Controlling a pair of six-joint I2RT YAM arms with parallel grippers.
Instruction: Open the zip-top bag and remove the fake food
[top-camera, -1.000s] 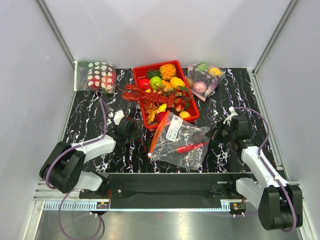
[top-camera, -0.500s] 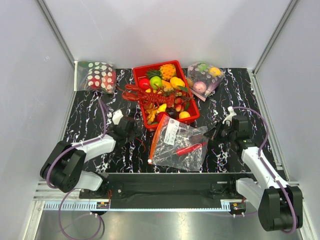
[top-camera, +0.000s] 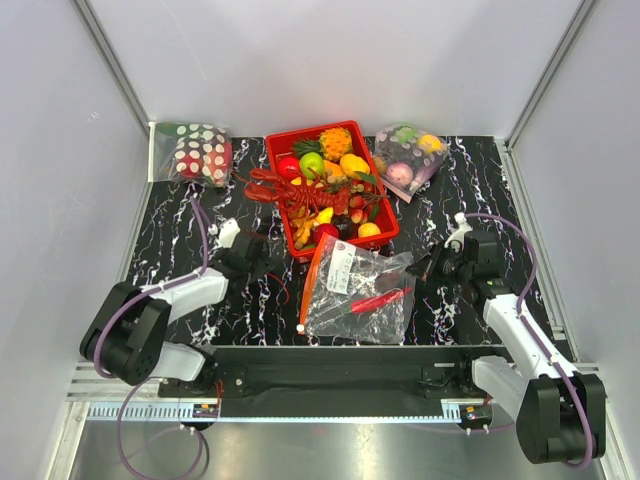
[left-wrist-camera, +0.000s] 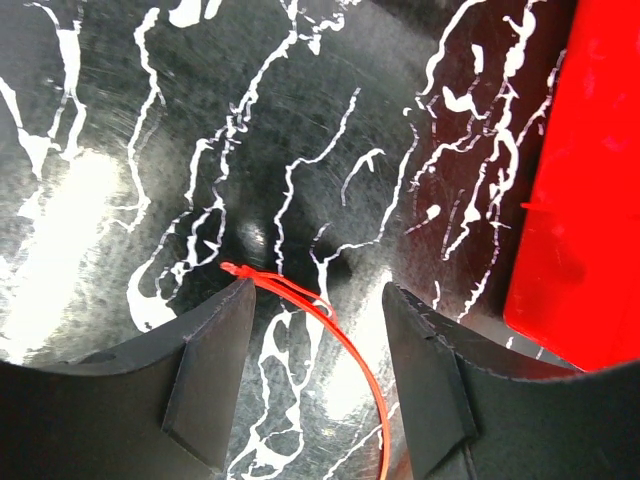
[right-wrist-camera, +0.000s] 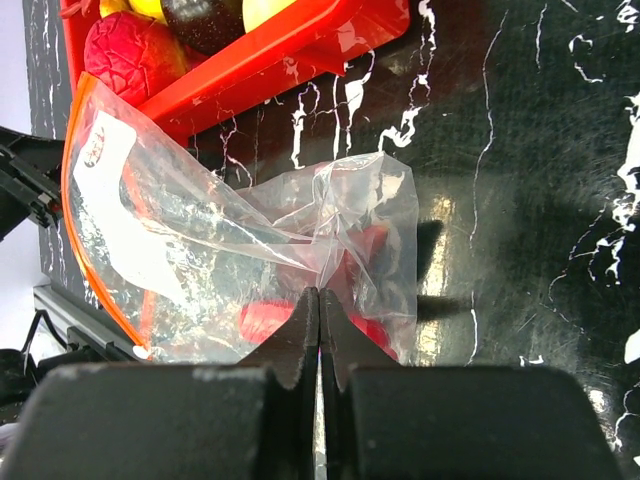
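The clear zip-top bag (top-camera: 350, 300) lies at the front centre, with its orange-red zip strip (top-camera: 312, 280) on the left and a white label (top-camera: 343, 266). A long red chili (top-camera: 377, 298) lies inside it. My right gripper (top-camera: 423, 268) is shut on the bag's crumpled right corner; the right wrist view shows the jaws (right-wrist-camera: 320, 296) pinching the plastic (right-wrist-camera: 200, 230) over the chili (right-wrist-camera: 262, 320). The red lobster (top-camera: 298, 195) lies over the red basket's left rim. My left gripper (top-camera: 264, 256) is open; a thin red strip (left-wrist-camera: 345, 345) runs between the fingers.
A red basket (top-camera: 385, 232) of fake fruit stands at the back centre, touching the bag's top. A white-dotted red bag (top-camera: 200, 152) is at the back left. A clear bag of pastel fruits (top-camera: 408, 155) is at the back right. Side walls stand close.
My left gripper has drawn back a little to the left. The bag has shifted and bunched slightly in my right gripper's hold, and the chili has moved with it.
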